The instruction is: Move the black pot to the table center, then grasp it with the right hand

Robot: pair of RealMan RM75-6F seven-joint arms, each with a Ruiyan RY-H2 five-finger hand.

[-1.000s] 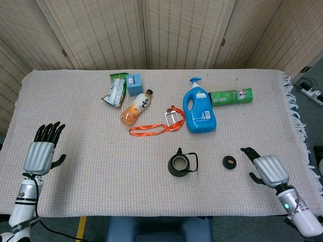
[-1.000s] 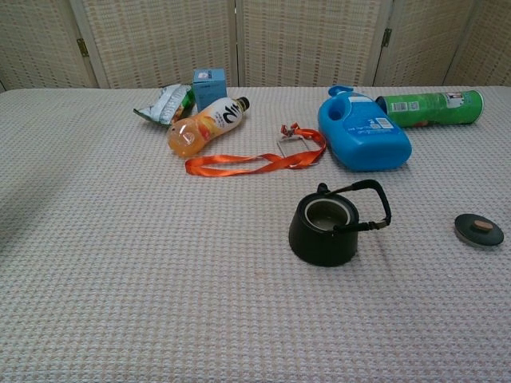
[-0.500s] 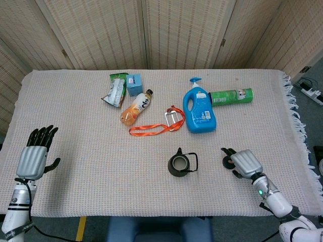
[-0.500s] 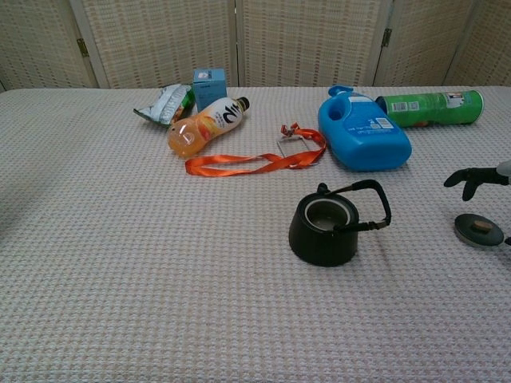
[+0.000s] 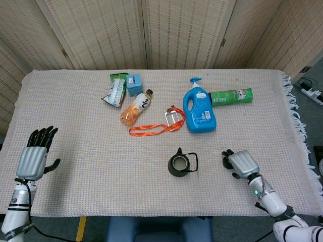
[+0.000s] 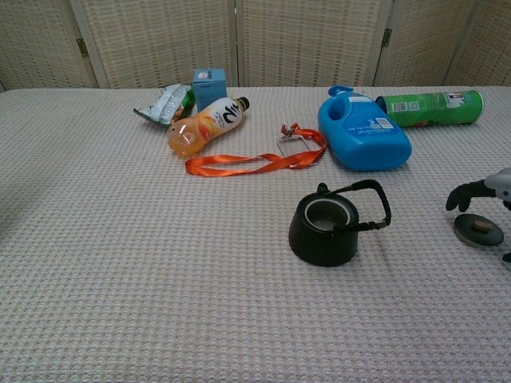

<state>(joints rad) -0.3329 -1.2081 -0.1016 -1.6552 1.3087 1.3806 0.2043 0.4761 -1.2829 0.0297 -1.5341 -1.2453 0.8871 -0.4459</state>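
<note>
Black pot [image 5: 178, 165]: we see it upright near the middle of the worktop [image 5: 91, 166], towards the front edge, lidless, its bail handle [image 6: 369, 203] tipped over to the right side.
Pot contact: we find no hand touching it.
Lid [image 6: 478, 229]: we note a small round black lid with a brown knob lying flat to the right of the pot, well apart from it.
Right hand [image 5: 241, 164]: we see it over the lid, back of the hand upward, dark fingers [image 6: 461, 194] curled downward beside the lid; it grasps nothing, though we cannot tell whether a fingertip touches the lid.
Left hand [image 5: 35, 157]: we see it at the front left edge of the worktop, released, fingers straight and apart, holding nothing.
Orange lanyard [image 5: 151, 128]: we see it stretched out behind the pot, with a clear badge holder [image 5: 173, 117] at its right end.
Blue detergent jug [image 5: 200, 112]: lying flat behind and to the right of the pot, just beside the badge holder.
Green canister [image 5: 231, 96]: on its side, touching or nearly touching the jug's right shoulder.
Juice bottle [image 5: 136, 107]: lying down at rear left, cap pointing away.
Small blue box [image 5: 133, 84] and snack packet [image 5: 115, 91]: side by side behind the bottle.
</note>
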